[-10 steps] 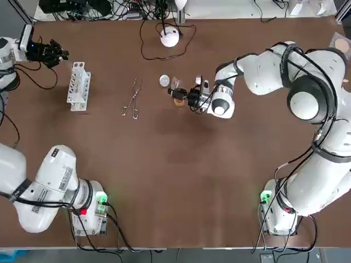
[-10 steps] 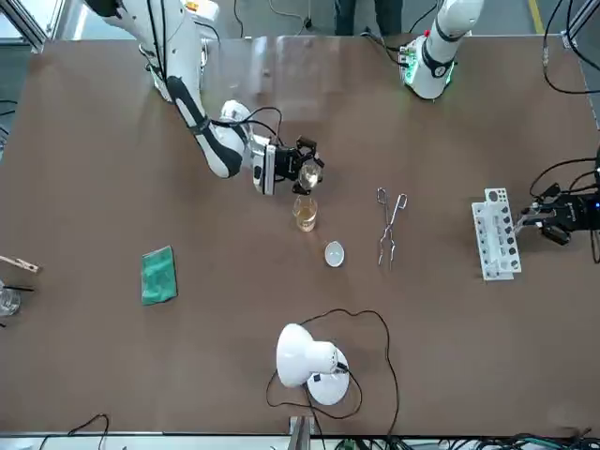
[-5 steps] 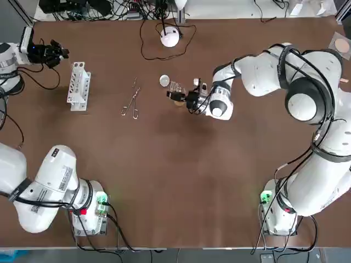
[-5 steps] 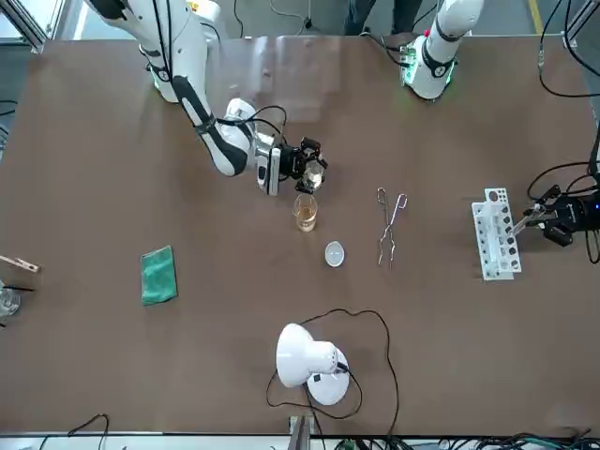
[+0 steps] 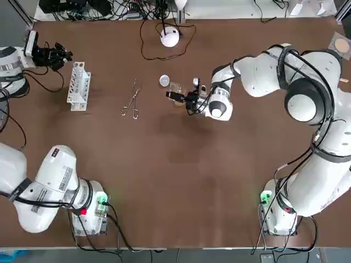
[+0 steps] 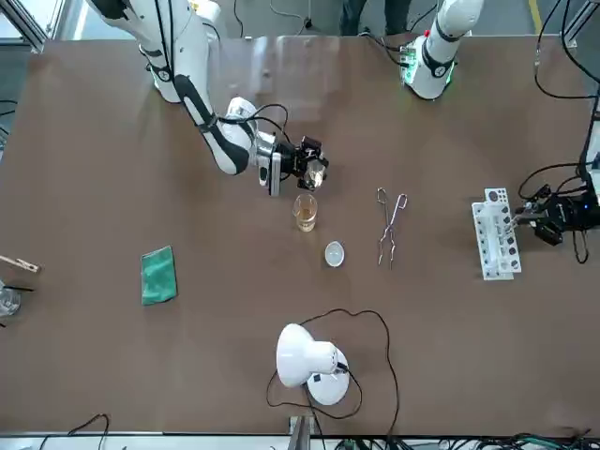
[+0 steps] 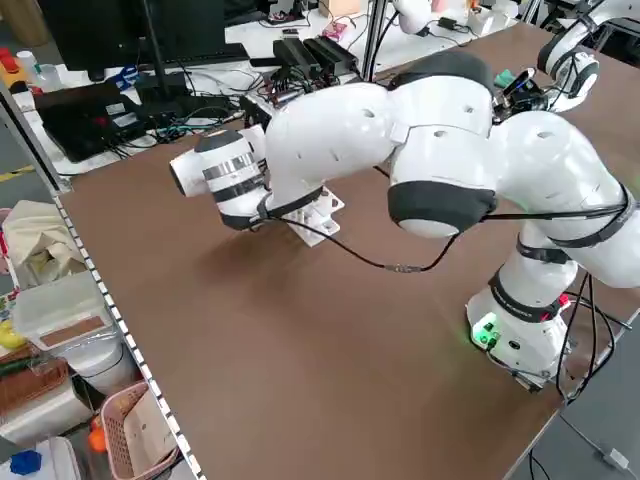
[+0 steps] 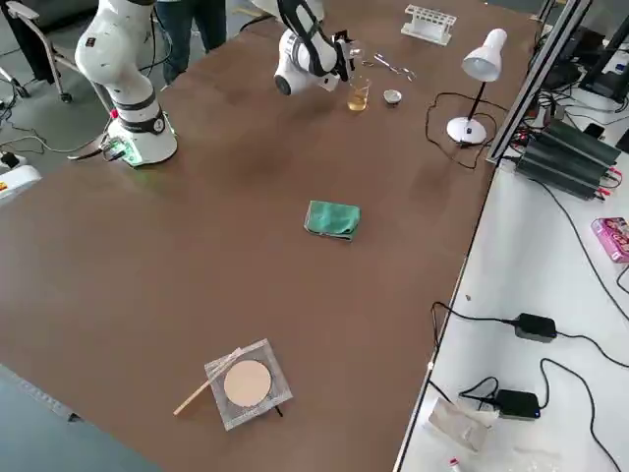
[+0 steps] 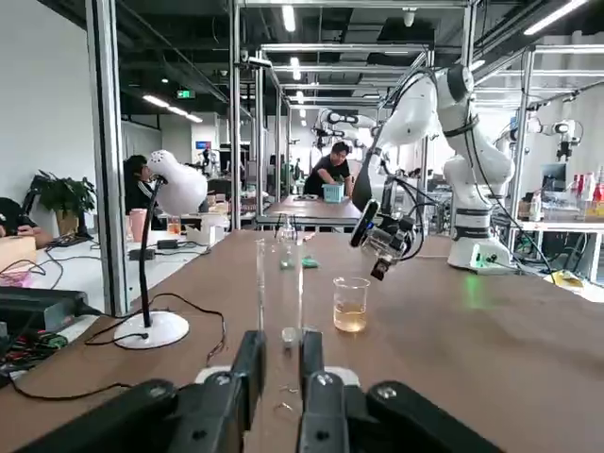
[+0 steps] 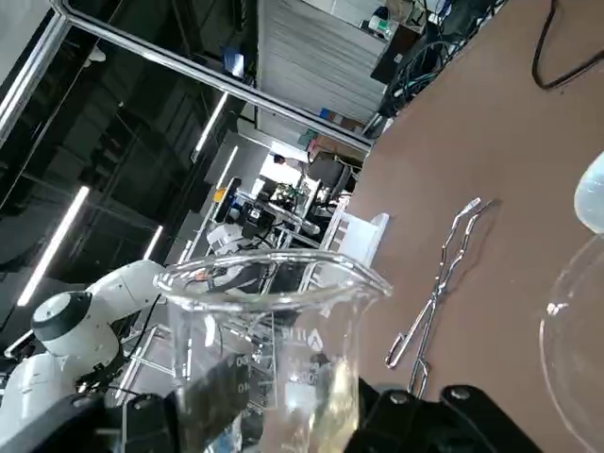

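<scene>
My right gripper (image 6: 310,169) is shut on a small clear beaker (image 10: 274,344) and holds it tilted in the air. It hangs just above a second beaker (image 6: 305,212) with amber liquid that stands on the table. A trace of yellowish liquid shows in the held beaker. My left gripper (image 5: 61,53) is at the far left of the table, beside the end of the white test tube rack (image 5: 78,85). Its fingers (image 9: 247,363) are close together on an upright glass test tube (image 9: 280,274) at the rack.
Metal tongs (image 5: 131,101) and a small round glass dish (image 5: 164,80) lie between rack and beakers. A white desk lamp (image 5: 169,37) with its cable stands at the far edge. A green cloth (image 8: 332,218) and a gauze square with a disc (image 8: 246,383) lie toward the robot's right.
The right gripper with its tilted beaker has edged a little toward the robot's left over the amber beaker. The left gripper has shifted slightly toward the rack.
</scene>
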Controlling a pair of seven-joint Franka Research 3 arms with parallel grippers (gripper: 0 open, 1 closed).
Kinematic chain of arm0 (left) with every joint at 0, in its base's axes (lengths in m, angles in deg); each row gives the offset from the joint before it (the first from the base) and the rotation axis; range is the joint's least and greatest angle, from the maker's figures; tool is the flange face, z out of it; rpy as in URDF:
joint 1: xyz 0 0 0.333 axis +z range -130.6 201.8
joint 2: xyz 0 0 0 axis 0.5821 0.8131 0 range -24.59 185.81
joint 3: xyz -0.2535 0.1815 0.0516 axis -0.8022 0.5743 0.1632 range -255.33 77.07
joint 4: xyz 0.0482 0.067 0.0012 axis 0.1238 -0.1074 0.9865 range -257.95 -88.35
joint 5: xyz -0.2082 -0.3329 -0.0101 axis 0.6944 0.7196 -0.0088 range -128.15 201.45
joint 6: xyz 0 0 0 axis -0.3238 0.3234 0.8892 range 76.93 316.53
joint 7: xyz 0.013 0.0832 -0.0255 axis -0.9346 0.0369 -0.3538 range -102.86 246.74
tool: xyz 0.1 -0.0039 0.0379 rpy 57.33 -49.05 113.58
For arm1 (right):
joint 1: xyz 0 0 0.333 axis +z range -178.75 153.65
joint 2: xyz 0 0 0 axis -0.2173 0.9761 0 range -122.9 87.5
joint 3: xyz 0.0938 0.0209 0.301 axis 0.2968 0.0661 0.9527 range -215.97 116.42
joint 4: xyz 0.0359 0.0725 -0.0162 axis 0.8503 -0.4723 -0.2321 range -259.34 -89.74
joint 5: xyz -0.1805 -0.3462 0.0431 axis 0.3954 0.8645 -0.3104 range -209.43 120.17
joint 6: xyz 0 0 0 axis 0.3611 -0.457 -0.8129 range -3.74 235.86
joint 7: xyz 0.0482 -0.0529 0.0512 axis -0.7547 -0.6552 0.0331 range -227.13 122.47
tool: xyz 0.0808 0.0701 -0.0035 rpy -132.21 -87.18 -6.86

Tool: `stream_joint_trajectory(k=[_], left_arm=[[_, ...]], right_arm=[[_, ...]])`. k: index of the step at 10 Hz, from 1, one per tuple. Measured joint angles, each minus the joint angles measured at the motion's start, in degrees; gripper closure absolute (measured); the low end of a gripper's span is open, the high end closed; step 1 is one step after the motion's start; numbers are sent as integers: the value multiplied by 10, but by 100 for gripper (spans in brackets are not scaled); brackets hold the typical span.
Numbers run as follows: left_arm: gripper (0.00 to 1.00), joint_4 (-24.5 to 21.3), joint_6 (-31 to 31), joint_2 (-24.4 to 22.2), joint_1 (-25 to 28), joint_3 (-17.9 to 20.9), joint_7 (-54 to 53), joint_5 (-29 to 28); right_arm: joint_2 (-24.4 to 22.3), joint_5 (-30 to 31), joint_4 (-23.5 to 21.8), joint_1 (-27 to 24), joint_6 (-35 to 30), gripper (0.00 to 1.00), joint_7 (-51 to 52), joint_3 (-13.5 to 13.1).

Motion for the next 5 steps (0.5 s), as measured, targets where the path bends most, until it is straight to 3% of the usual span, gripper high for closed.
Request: stream_joint_trajectory(k=[5], left_arm=[[79,-4,1,0,14,16,-6,2]], right_arm=[[0,-1,7,0,2,61,-45,-1]])
